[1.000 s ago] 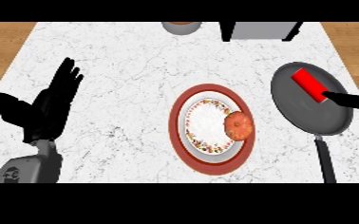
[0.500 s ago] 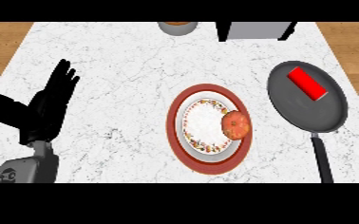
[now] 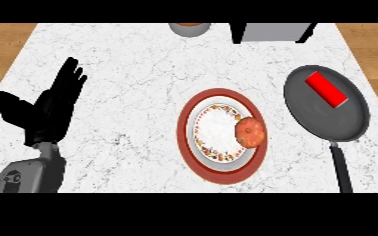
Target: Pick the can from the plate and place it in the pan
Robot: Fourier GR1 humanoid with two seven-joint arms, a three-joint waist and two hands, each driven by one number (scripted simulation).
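Red can (image 3: pixel 326 89) lying in dark pan (image 3: pixel 325 105), small pumpkin (image 3: pixel 250 131) on patterned plate (image 3: pixel 214 125), left hand (image 3: pixel 52 102) spread, fingers up, bench's (image 3: pixel 133 65) left side

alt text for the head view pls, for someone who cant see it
A red can lies in a dark pan at the counter's right; mid-counter, an orange pumpkin sits on a plate. The left hand rests open at the left edge.
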